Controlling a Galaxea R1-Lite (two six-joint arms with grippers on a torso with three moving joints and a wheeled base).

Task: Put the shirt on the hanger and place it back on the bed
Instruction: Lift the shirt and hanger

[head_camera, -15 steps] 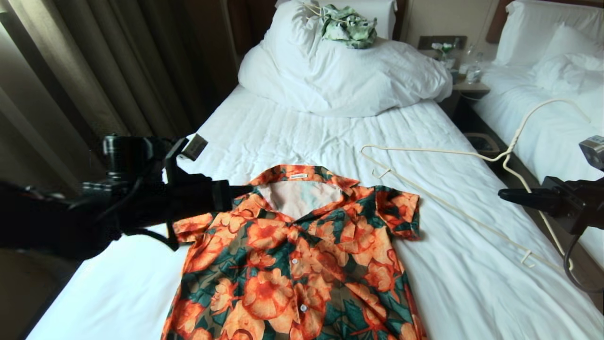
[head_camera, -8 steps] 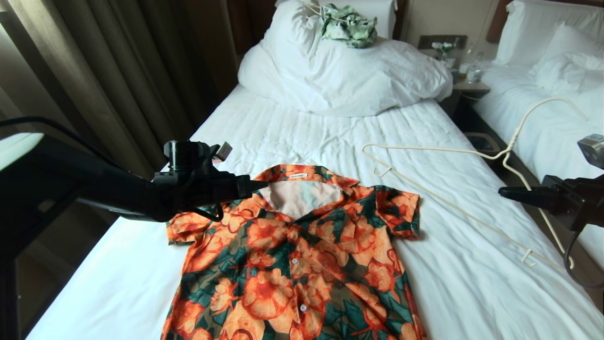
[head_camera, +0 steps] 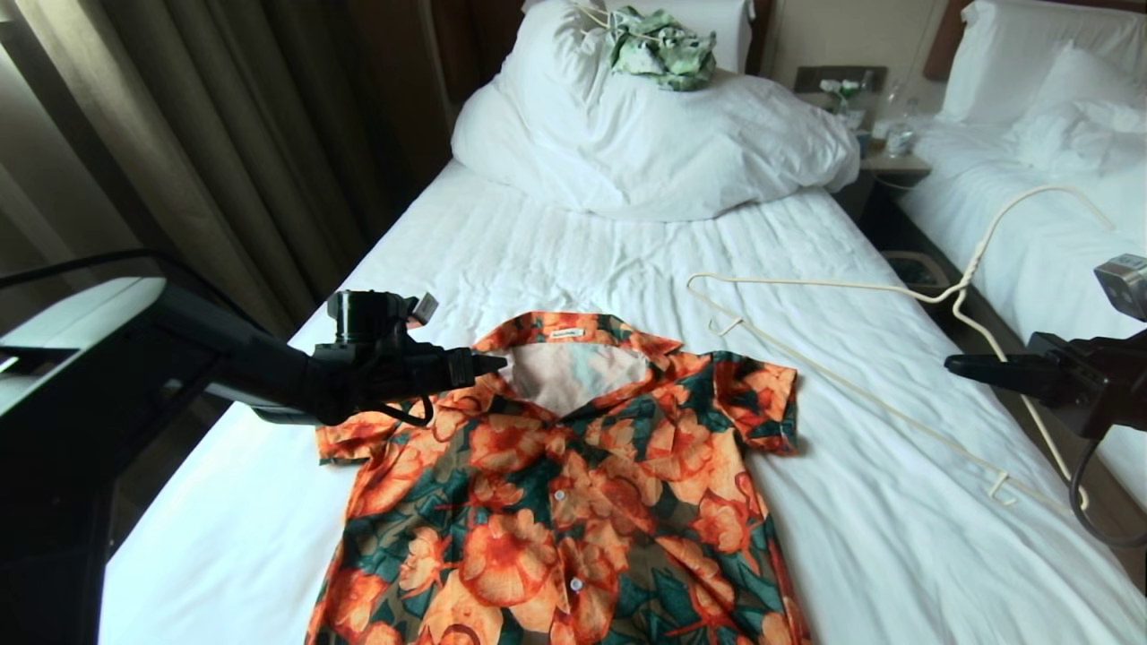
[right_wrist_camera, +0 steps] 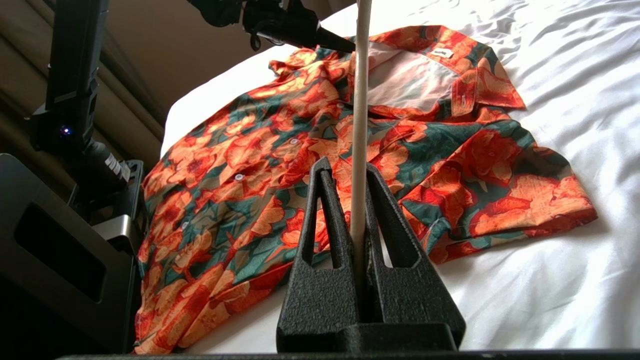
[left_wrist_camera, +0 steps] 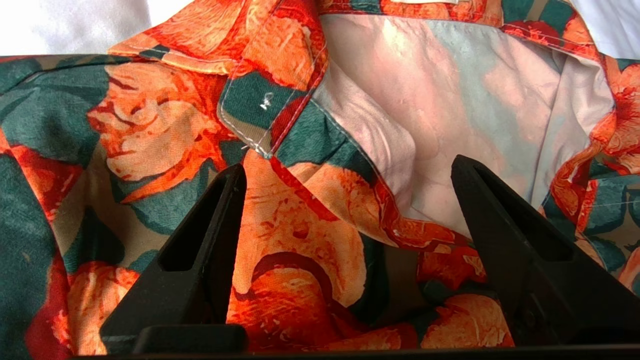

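Head view tells me nothing's hung yet: my left gripper (head_camera: 488, 364) gapes wide at the flat shirt's (head_camera: 573, 484) collar, my right gripper (head_camera: 954, 365) pinches the hanger (head_camera: 860, 394).

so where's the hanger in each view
Head view: the hanger lies right of the shirt, its far side clamped in the right gripper.
Left wrist view: not in it; only shirt fabric between open fingers.
Right wrist view: its wire stands upright in the shut jaws.
Shared landmark: the shirt's pale open collar.
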